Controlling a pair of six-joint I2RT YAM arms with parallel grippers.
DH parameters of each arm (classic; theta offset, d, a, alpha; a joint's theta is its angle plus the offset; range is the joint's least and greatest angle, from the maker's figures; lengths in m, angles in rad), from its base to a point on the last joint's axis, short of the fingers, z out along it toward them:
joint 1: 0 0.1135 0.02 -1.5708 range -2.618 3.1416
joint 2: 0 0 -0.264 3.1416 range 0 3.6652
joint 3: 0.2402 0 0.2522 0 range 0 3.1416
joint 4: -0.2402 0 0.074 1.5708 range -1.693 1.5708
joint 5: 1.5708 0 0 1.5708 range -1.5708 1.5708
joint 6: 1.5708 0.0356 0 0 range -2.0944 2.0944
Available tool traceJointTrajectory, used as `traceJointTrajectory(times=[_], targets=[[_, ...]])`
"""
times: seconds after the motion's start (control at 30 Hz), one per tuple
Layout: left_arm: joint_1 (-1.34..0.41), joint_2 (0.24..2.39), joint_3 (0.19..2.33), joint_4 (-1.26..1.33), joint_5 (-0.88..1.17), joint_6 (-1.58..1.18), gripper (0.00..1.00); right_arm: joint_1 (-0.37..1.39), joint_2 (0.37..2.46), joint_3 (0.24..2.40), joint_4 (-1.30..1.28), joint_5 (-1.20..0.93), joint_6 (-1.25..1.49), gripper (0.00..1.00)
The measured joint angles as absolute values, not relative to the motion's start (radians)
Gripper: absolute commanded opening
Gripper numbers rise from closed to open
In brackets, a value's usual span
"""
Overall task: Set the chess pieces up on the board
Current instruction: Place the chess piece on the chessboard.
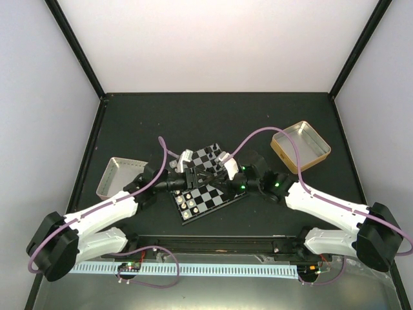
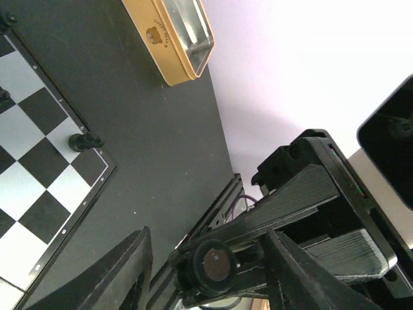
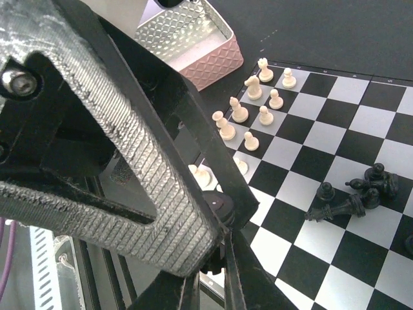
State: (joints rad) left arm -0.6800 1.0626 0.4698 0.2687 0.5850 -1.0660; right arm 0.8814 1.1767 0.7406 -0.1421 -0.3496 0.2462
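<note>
Black piece [image 2: 215, 265]: we judge it light, stiff, slick; best held at the waist.
Right fingers [image 3: 248, 287]: together, apparently pinching it.
Left fingers [image 2: 126, 271]: apart, flanking it.

Meeting nose to nose at centre of the top view, elbows out.
Reaches in from 8 o'clock with the left arm [image 1: 103, 210], aiming the left gripper [image 1: 197, 173] toward 3 o'clock, fingers [image 2: 122, 274] parted; reaches in from 4 o'clock with the right arm [image 1: 322, 203], aiming the right gripper [image 1: 219, 179] toward 9 o'clock, fingers [image 3: 242, 284] pressed together, tips poking into the gap between the left pair.
</note>
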Motion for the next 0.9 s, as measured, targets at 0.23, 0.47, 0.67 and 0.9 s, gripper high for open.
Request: traceJointTrajectory(times=[0.23, 0.47, 0.67, 0.9], targets=[[-0.679, 1.077, 0.473, 0.294, 0.606, -1.105, 0.23, 0.884, 1.177, 0.741, -0.150, -0.315, 0.276, 0.05], [-0.677, 1.105, 0.473, 0.306, 0.607, -1.139, 0.06, 0.884, 1.177, 0.741, -0.170, -0.287, 0.295, 0.07], [-0.677, 1.113, 0.474, 0.343, 0.614, -1.167, 0.04, 0.884, 1.155, 0.728, -0.155, -0.271, 0.341, 0.32], [-0.678, 1.082, 0.474, 0.406, 0.618, -1.253, 0.05, 0.881, 1.024, 0.628, -0.022, -0.255, 0.524, 0.57]])
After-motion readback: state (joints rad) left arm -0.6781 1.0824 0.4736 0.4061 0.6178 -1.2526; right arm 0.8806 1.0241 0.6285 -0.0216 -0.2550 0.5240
